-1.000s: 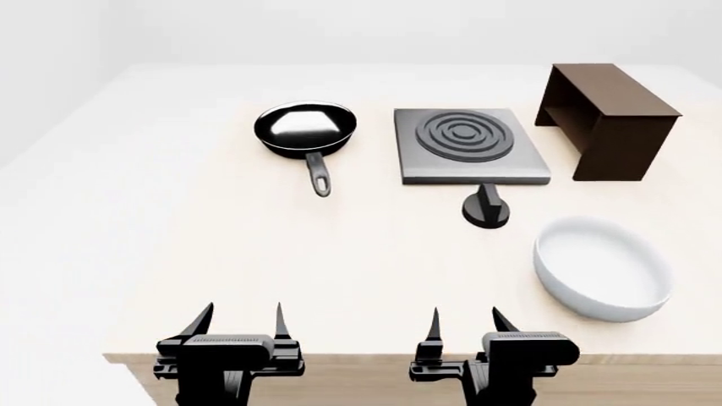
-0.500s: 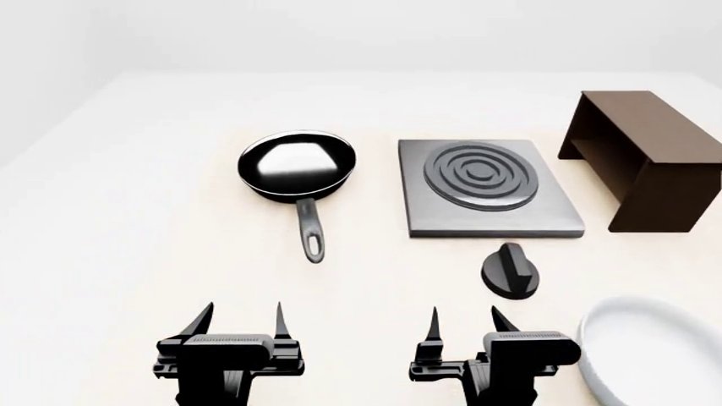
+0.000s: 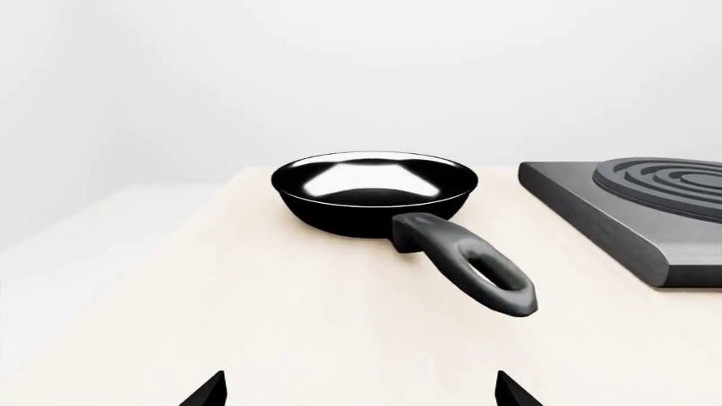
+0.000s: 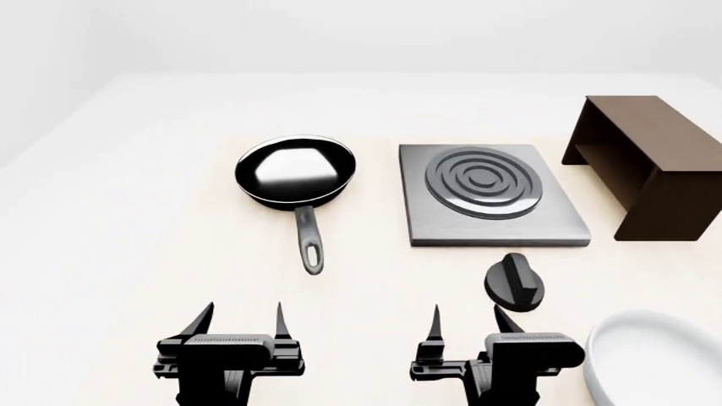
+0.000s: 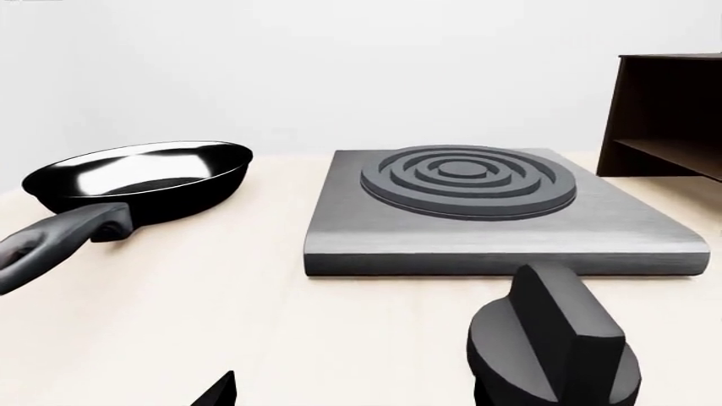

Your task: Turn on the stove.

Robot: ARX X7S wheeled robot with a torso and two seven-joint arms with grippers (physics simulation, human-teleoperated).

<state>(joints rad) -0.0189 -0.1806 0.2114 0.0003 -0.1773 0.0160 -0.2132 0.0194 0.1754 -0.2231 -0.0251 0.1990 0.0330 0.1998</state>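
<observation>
Right tool (image 4: 464,326) hangs with its jaws apart just short of the knob (image 4: 515,282), a sensible stance since that ridged dial, standing loose on the surface (image 4: 135,220) in front of the stove (image 4: 491,205), is what must be turned. Left tool (image 4: 242,320), also spread and empty, idles near the pan (image 4: 296,172), which lies beside the stove's left edge; a brown box (image 4: 648,165) stands to its right.

Bare table (image 4: 373,279) between frying pan handle (image 4: 309,243) and knob (image 4: 515,282). Knob just ahead of right hand (image 4: 466,326), unobstructed. Hotplate (image 4: 492,205) behind; white bowl (image 4: 660,364) crowding the right; wooden box (image 4: 651,165) beyond.
</observation>
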